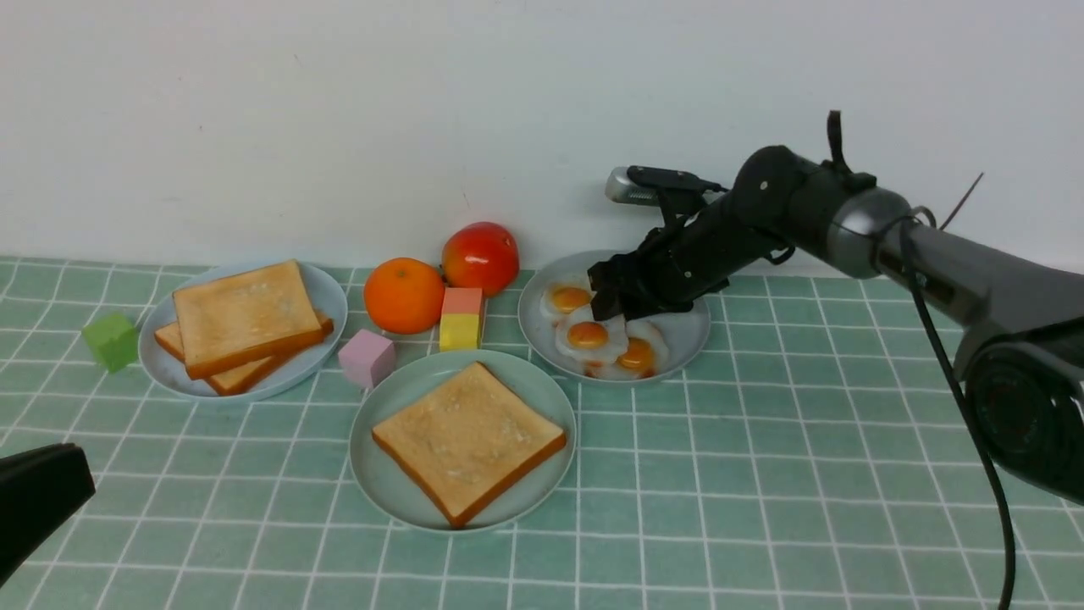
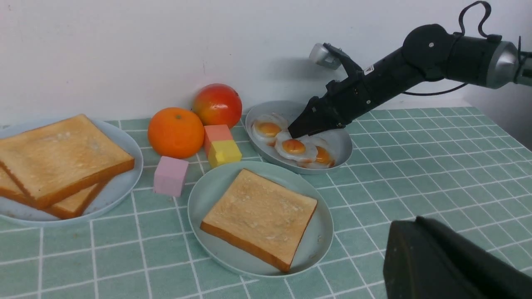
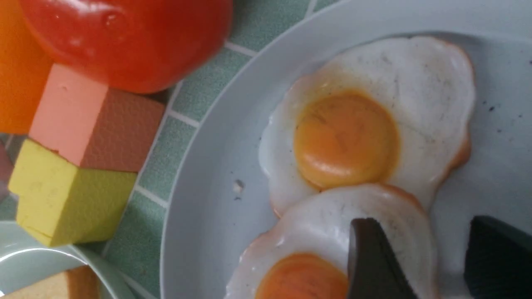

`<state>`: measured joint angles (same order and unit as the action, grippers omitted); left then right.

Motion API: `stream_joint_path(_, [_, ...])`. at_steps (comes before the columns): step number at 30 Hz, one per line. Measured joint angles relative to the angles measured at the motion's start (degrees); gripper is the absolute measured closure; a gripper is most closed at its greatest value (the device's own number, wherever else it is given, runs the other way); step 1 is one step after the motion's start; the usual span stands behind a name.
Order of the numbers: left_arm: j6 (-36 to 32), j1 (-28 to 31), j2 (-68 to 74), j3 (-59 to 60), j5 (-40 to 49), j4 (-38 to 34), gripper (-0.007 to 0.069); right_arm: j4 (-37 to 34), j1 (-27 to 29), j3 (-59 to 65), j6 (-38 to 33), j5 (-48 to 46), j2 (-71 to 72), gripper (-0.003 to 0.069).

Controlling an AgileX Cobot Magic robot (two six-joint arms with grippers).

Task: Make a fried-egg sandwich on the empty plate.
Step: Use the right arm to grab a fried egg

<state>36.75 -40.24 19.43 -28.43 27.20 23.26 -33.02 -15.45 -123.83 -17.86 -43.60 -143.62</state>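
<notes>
The right gripper (image 1: 611,312) was seen lowered over the grey plate (image 1: 690,335) at the back right, where three fried eggs were laid out overlapping. Its jaws were held apart. In the right wrist view one finger (image 3: 374,257) was seen over the white of the middle egg (image 1: 589,336) and the other over the bare plate past that egg's edge. Whether the egg was touched could not be told. Nothing was gripped.

The mint-green plate (image 1: 381,483) was set at the front centre of the tiled table, just in front of the grey plate. A single toast slice (image 1: 468,436) was laid flat on it, its top face uncovered.

The left gripper (image 1: 38,496) was kept raised at the near left edge, well apart from all the plates, closed on nothing.

Two more toast slices (image 1: 246,315) were stacked on the light blue plate (image 1: 326,292) at the left. An orange (image 1: 404,295), a red fruit (image 1: 480,257) and a pink-and-yellow block (image 1: 461,319) were grouped between the back plates.
</notes>
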Motion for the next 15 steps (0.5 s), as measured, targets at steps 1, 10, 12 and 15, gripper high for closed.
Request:
stream_joint_path(1, [0.0, 0.0, 0.0, 0.0, 0.3, 0.0, 0.0638, -0.1, 0.0, 0.0, 0.0, -0.1, 0.0, 0.0330])
stream_joint_path(10, [-0.1, 0.0, 0.0, 0.0, 1.8, 0.4, 0.0638, -1.1, 0.1, -0.5, 0.1, -1.5, 0.0, 0.0511])
stream_joint_path(12, [-0.2, 0.0, 0.0, 0.0, 2.2, 1.0, 0.0638, -1.3, 0.1, -0.5, 0.1, -1.6, 0.0, 0.0525])
stream_joint_path(15, [-0.4, 0.0, 0.0, 0.0, 3.1, 1.6, 0.0638, -1.6, 0.2, -0.5, 0.2, -2.4, 0.5, 0.0540])
